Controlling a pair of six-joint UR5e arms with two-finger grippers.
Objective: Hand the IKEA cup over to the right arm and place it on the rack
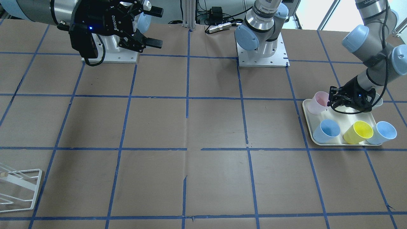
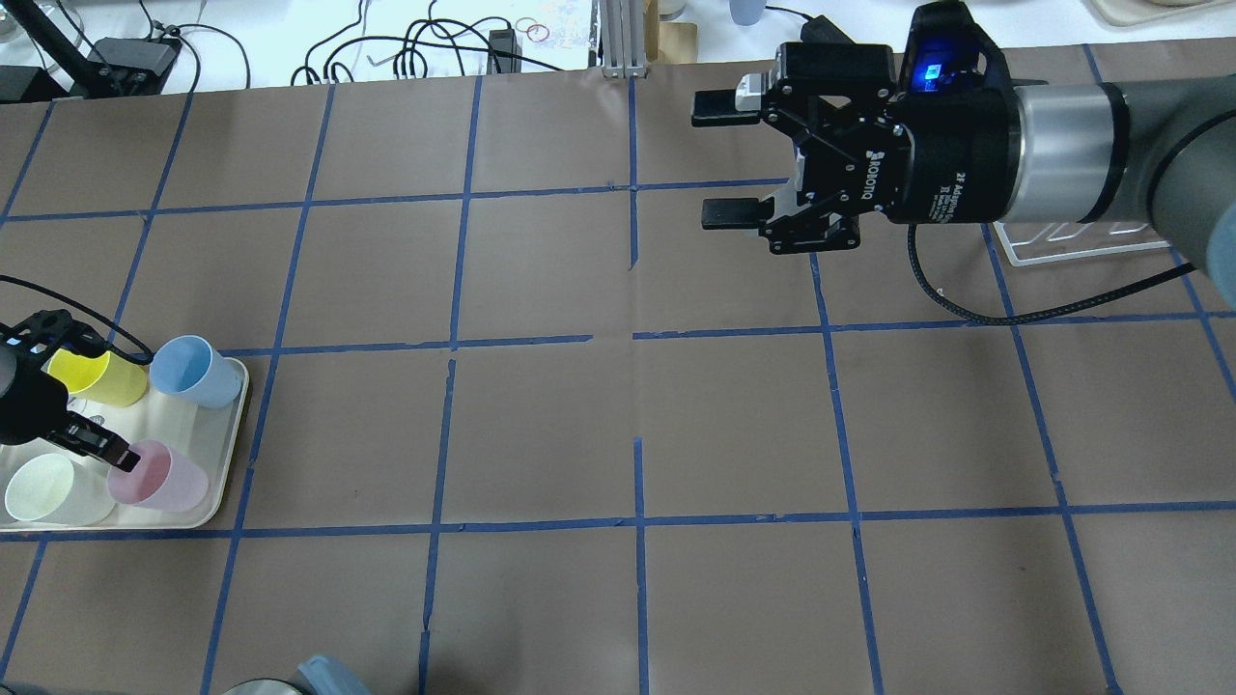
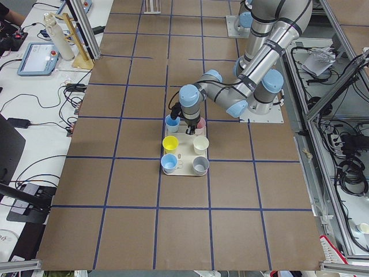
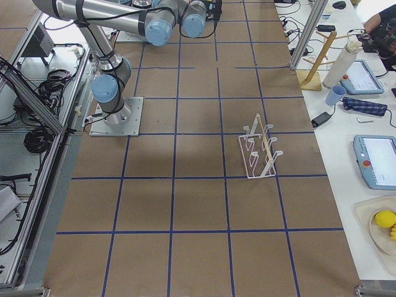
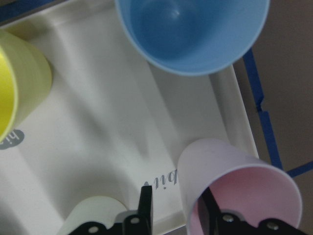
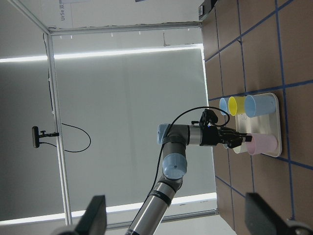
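The pale pink IKEA cup stands upright at a corner of the cream tray; it also shows in the overhead view and the left wrist view. My left gripper is open at the cup's mouth, one finger inside the rim and one outside, with a gap to the wall. It shows in the front view too. My right gripper is open and empty, held high over the table. The white wire rack stands apart, at the front view's lower left.
The tray also holds two blue cups, a yellow cup, a cream-white cup and a grey cup. Blue tape lines grid the brown table. Both arm bases stand at the far edge.
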